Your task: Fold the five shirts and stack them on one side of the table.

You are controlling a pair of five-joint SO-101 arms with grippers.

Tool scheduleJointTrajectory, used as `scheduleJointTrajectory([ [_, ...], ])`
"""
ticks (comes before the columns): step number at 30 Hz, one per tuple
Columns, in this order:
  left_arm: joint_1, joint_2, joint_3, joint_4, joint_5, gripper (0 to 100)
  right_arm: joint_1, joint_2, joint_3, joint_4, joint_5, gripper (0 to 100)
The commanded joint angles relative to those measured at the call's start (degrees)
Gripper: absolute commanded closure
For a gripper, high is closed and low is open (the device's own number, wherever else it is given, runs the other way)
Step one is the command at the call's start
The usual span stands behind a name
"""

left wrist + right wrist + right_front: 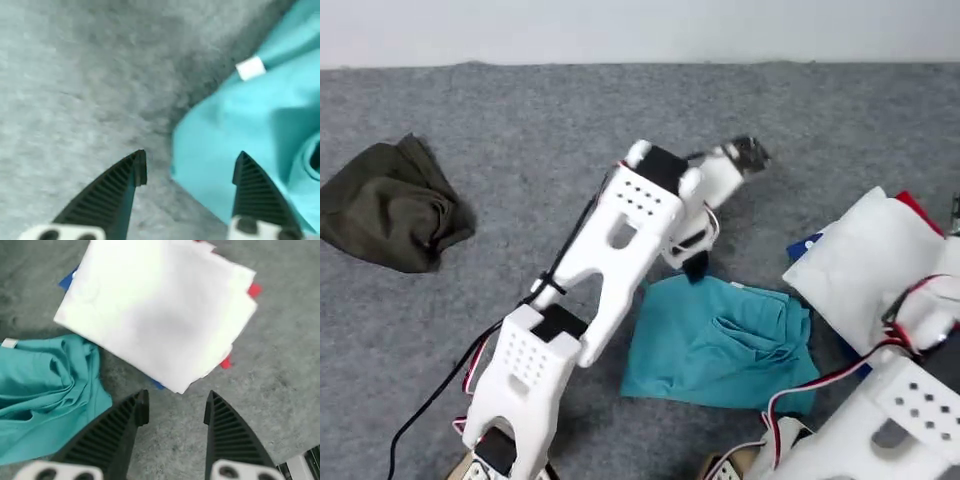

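Jaws spread, the left gripper (192, 157) is hovering over the teal shirt's (250, 125) edge on the grey table (520, 110); the right gripper (178, 396), likewise spread and holding nothing, is hanging beside the folded white shirt (155, 315), while 1 olive shirt (390, 205) is lying crumpled well apart.

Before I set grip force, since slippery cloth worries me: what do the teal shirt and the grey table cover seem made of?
Teal shirt: soft matte cloth, probably cotton knit; it lies in loose creases with no sheen. Grey table cover: looks like felt or short-pile carpet, matte, with a fuzzy mottled surface.
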Motion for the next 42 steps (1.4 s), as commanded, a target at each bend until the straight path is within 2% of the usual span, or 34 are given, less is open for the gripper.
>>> scheduleJointTrajectory([
  [1, 4.66, -1.14, 4.53, 0.97, 0.18, 72, -1.01, -0.13, 0.79, -0.22, 0.70, 80.1],
  [5, 11.16, -0.88, 5.41, 0.70, 0.09, 72, -1.10, -0.22, 4.75, -2.68, 0.70, 80.1],
  [11, 17.49, 0.35, 2.95, -4.13, 0.09, 72, -1.01, -0.48, 7.82, -4.18, 0.70, 80.1],
  [14, 19.08, 0.62, 2.59, -6.24, 1.14, 72, -0.92, -0.57, 7.82, -4.18, 0.70, 80.1],
  [19, 18.73, 1.14, -4.88, -6.95, 7.91, 72, -0.84, -0.57, 7.91, -4.18, 0.62, 80.1],
  [24, 12.22, 0.53, -14.73, -0.62, 5.63, 72, -1.54, -0.04, 9.67, -4.26, 0.62, 79.8],
  [30, -0.62, 0.35, -18.86, 0.97, 5.54, 72, -12.88, 0.04, 22.77, -11.30, 0.62, 79.4],
  [33, -4.57, 0.35, -18.59, 0.97, 5.54, 72, -17.19, 1.45, 28.22, -15.96, 0.44, 74.5],
  [37, -6.51, 0.35, -18.33, 1.05, 5.63, 72, -19.91, 7.43, 32.79, -21.14, 0.00, 70.2],
  [42, -5.54, 0.35, -18.33, 1.05, 5.63, 72, -25.27, 14.37, 32.70, -27.91, -6.15, 70.1],
])
